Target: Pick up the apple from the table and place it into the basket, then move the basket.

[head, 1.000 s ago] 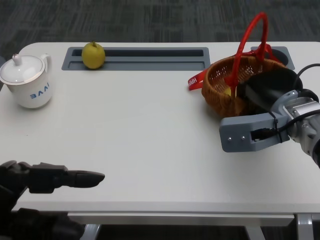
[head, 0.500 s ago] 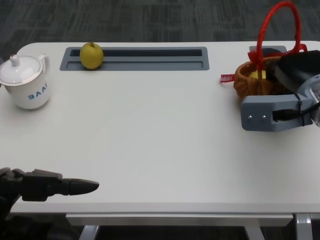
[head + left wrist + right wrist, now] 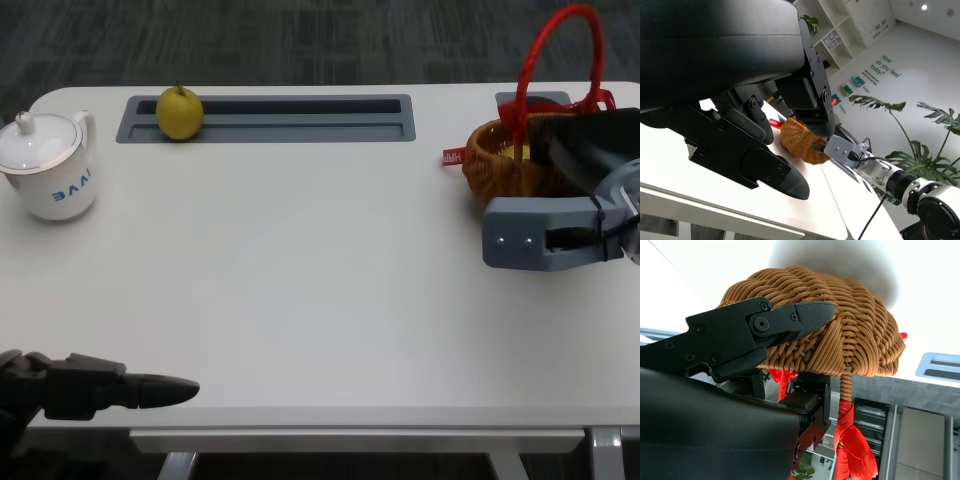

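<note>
Gripping the wicker basket (image 3: 505, 165) on the white table (image 3: 320, 280), right robot hand (image 3: 580, 165); left robot hand (image 3: 90, 385) empty.

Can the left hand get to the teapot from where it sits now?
Probably yes. The left hand is open at the table's near edge, and the teapot stands on the same side with only bare table between them. Actual reach can't be judged.

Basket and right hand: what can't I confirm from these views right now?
- Basket contents: head view shows only a yellow sliver behind the rim; the right hand covers the rest.
- Basket's right side: hidden by the right hand in the head view.
- Right hand's fingers: right wrist view shows them against the weave, the inner ones hidden.
- Red tag: print too small.
</note>
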